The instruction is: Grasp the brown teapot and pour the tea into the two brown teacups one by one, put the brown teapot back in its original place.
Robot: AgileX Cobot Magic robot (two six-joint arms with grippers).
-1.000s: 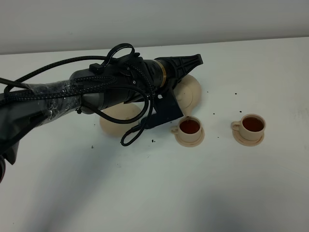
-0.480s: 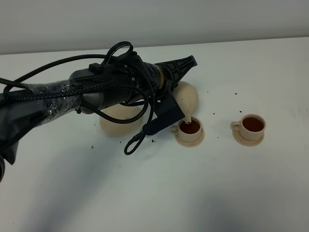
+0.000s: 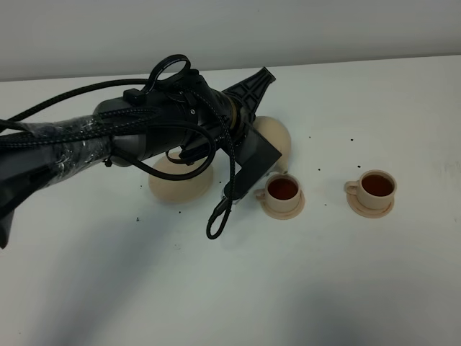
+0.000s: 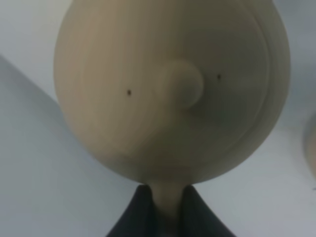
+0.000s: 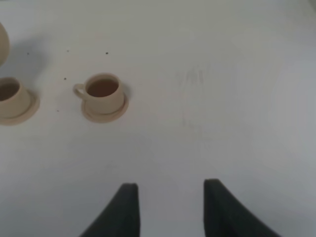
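Now the left gripper (image 4: 165, 217) pinches the brown teapot (image 3: 274, 138) by its handle, just beside the nearer teacup (image 3: 282, 190); the right gripper (image 5: 170, 197) hangs parted, holding nothing.

The teapot (image 3: 275, 138), both teacups (image 3: 282, 189) (image 3: 377, 186) and the wide saucer (image 3: 180, 180) are pale tan; the tea is reddish-brown; the table (image 3: 324, 274) is white.

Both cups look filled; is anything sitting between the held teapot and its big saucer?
Nothing visible. The large saucer lies bare left of the teapot, though the left arm hides part of it; both teacups sit right.
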